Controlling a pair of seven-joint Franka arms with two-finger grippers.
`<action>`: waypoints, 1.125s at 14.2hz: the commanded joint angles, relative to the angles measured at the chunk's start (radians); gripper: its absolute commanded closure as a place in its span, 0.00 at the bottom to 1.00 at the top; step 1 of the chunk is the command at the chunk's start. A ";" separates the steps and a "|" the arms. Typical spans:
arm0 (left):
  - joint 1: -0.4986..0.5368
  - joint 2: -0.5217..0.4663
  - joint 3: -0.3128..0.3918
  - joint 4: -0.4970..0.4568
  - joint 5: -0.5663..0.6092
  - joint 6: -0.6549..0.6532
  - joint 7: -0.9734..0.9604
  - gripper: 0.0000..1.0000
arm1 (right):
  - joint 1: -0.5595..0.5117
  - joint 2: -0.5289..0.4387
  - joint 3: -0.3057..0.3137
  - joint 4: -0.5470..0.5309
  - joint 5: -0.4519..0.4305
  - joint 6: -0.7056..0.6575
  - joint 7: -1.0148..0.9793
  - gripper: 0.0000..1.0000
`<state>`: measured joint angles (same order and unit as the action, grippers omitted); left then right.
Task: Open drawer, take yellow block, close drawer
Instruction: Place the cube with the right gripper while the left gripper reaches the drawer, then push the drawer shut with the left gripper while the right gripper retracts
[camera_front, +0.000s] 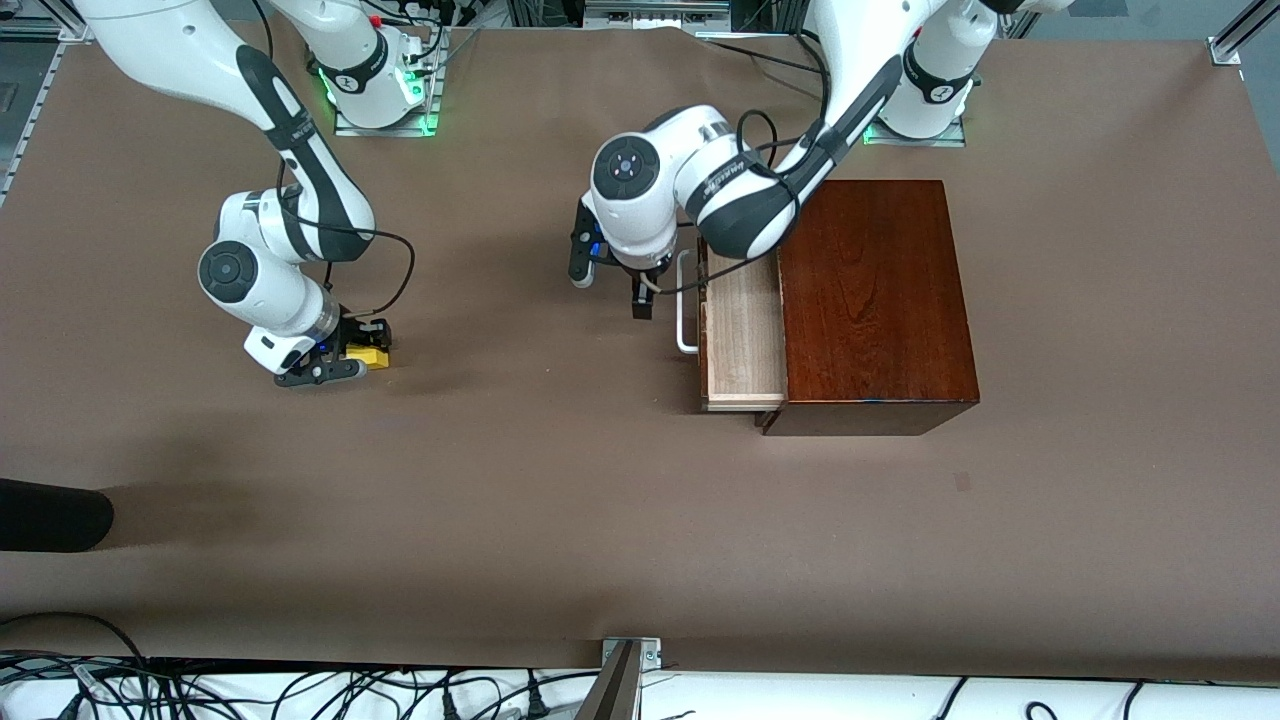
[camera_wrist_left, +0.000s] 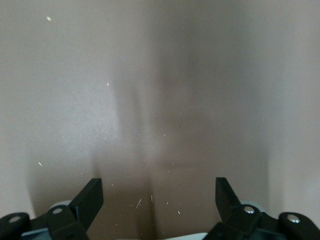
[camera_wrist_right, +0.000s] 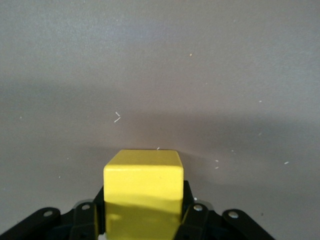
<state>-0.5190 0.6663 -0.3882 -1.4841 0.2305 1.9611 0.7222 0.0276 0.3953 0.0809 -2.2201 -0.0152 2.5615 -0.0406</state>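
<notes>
Toward the right arm's end of the table (camera_front: 560, 500), the right gripper (camera_front: 345, 362) pinches the yellow block (camera_front: 372, 357) low over the brown surface.

From the right wrist, the block (camera_wrist_right: 143, 192) hides most of the fingers (camera_wrist_right: 192, 220) clamped on its sides. The drawer (camera_front: 742, 335) stands pulled out of the dark wooden box (camera_front: 875, 300), its back side covered by the left arm. The left gripper (camera_front: 612, 285) hovers beside the white handle (camera_front: 684, 330), fingers (camera_wrist_left: 90, 200) spread and holding nothing, their bases cut off.
</notes>
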 joint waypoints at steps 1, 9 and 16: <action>0.010 0.015 -0.001 0.001 0.046 -0.013 0.029 0.00 | -0.006 -0.016 0.000 0.003 0.014 0.019 0.002 0.00; 0.080 -0.008 0.005 -0.013 0.082 -0.198 0.034 0.00 | -0.006 -0.216 0.040 0.409 -0.052 -0.488 -0.063 0.00; 0.126 -0.016 0.005 -0.013 0.082 -0.289 0.033 0.00 | -0.006 -0.346 0.057 0.648 -0.039 -0.917 -0.088 0.00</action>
<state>-0.4094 0.6781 -0.3787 -1.4879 0.2762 1.7073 0.7313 0.0291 0.0465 0.1318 -1.6166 -0.0540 1.7011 -0.1085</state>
